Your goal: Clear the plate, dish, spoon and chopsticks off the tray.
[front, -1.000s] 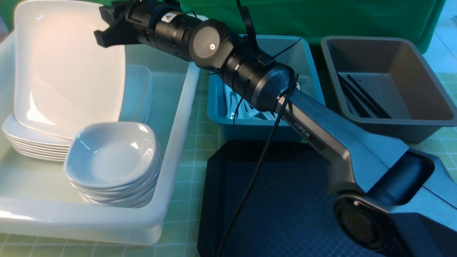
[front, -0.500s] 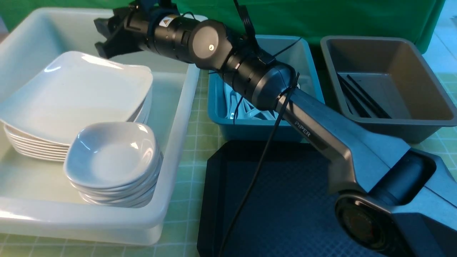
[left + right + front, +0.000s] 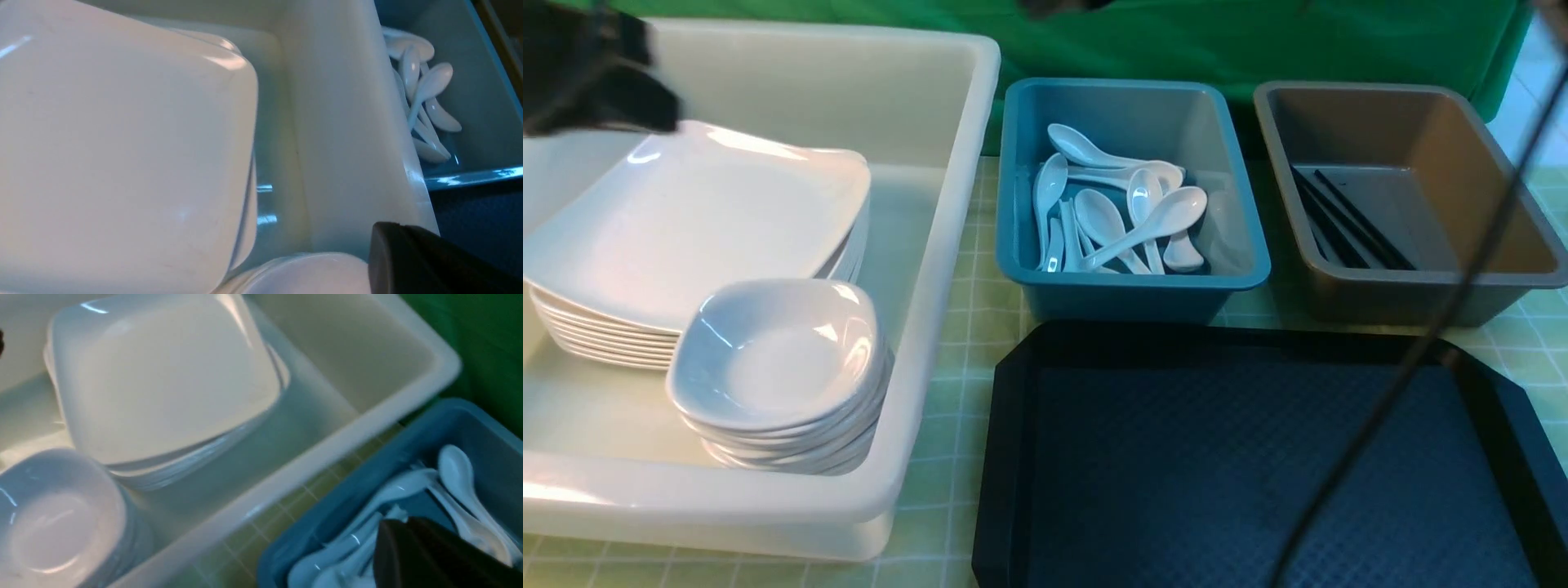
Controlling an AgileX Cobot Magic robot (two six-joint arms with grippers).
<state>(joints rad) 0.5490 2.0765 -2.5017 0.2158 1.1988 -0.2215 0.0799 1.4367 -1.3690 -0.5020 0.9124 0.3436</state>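
Across the tubs, the right arm has left my front view, uncovering white spoons (image 3: 1127, 216) in the teal tub (image 3: 1127, 296). Upended a second ago, the glossy square plate (image 3: 698, 216) now lies flat atop the stack (image 3: 600, 343) in the white tub (image 3: 931, 269), beside stacked bowls (image 3: 776, 359). Black chopsticks (image 3: 1347, 220) lie in the brown tub (image 3: 1405, 306), behind the tray (image 3: 1005, 457). Left end effector (image 3: 408, 253) and right end effector (image 3: 412, 551) are closed, nothing seen held.

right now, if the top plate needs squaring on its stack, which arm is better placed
Left. The left hand hangs just over the plate's far left corner in the white bin. The right hand sits over the teal spoon tub, across the bin wall. The tray already looks clear.
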